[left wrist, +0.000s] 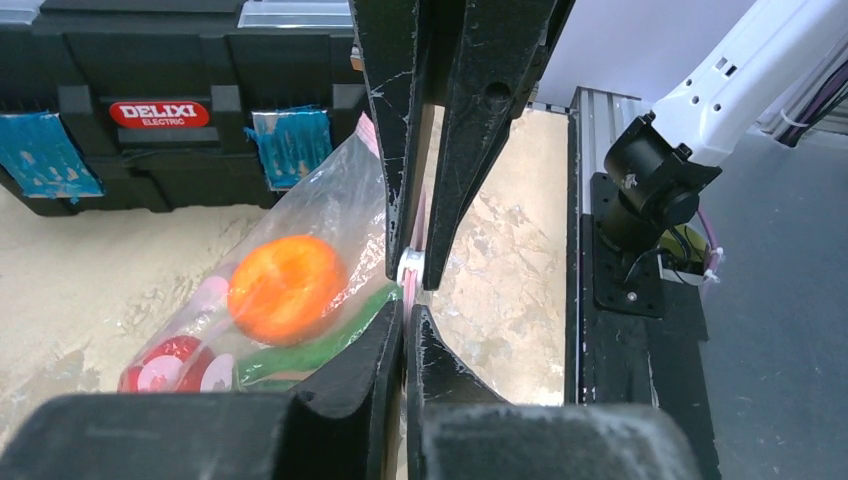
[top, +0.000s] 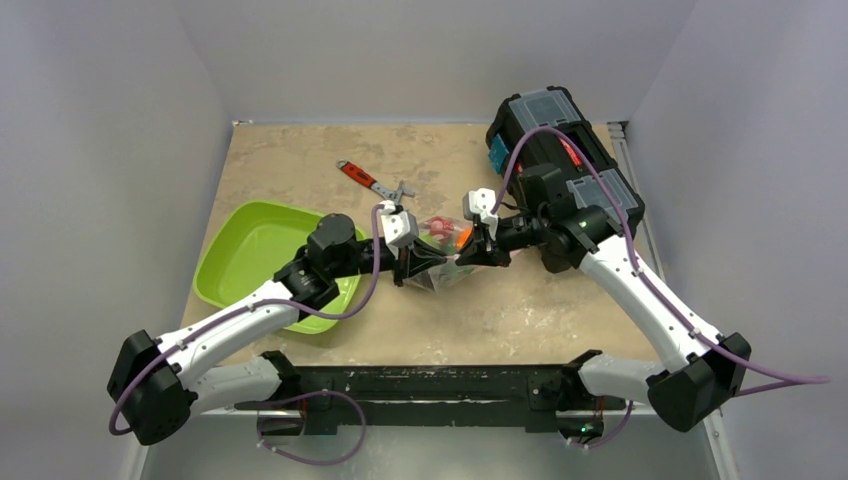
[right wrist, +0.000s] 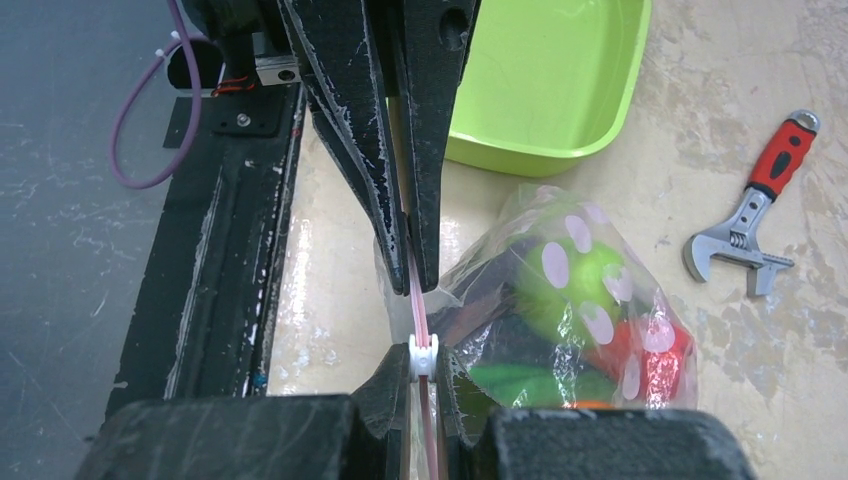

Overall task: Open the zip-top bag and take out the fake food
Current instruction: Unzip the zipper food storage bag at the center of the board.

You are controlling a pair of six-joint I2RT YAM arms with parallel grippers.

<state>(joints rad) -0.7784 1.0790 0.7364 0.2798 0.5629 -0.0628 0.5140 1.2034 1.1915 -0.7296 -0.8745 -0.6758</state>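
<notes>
The zip-top bag [top: 447,252] hangs clear and crinkly between the two grippers above the table's middle. My left gripper [left wrist: 405,312] is shut on its pink zip strip [right wrist: 413,285]. My right gripper [right wrist: 423,358] is shut on the white slider [left wrist: 410,266] of that strip, just beyond the left fingertips. The two grippers face each other nearly tip to tip. Fake food lies inside the bag: an orange round fruit [left wrist: 287,288], a green pod [left wrist: 325,343], a red piece [left wrist: 165,365] and a plain green piece [right wrist: 575,285].
A green tray [top: 255,255] sits at the left under the left arm. A red-handled wrench [top: 375,182] lies behind the bag. A black toolbox [top: 560,150] stands at the back right. The arms' black base rail [top: 430,385] runs along the near edge.
</notes>
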